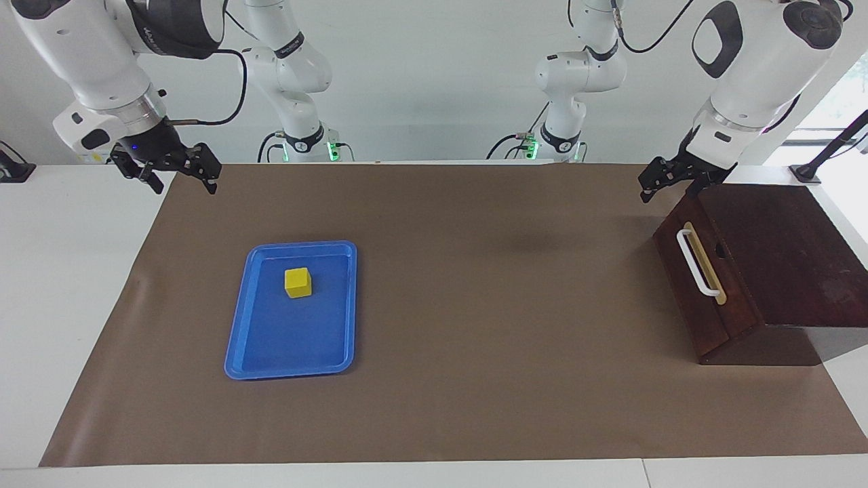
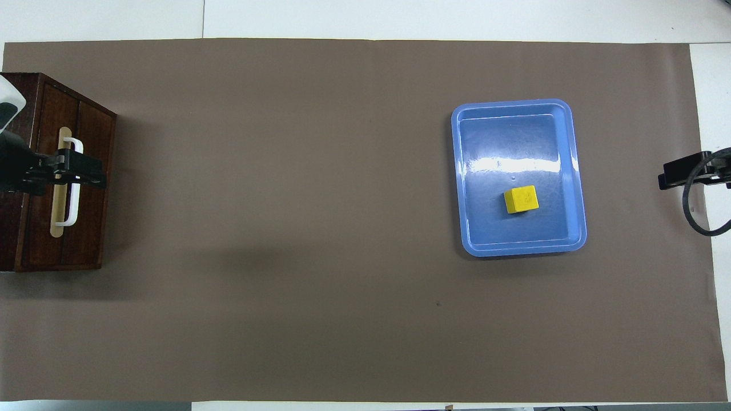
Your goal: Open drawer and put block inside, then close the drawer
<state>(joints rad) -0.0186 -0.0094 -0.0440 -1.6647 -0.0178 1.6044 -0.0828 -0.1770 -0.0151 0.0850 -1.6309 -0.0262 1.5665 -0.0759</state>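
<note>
Block (image 1: 298,282) in blue tray (image 1: 239,339)

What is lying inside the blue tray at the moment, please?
Only the yellow block sits in the blue tray, in the half nearer the robots. The rest of the tray floor is bare. What lies under the tray or the block is covered.

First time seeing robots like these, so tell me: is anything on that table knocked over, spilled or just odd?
Nothing stands out. The yellow block sits upright in the blue tray, the drawer of the dark wooden box is shut, and the brown mat lies flat.
</note>
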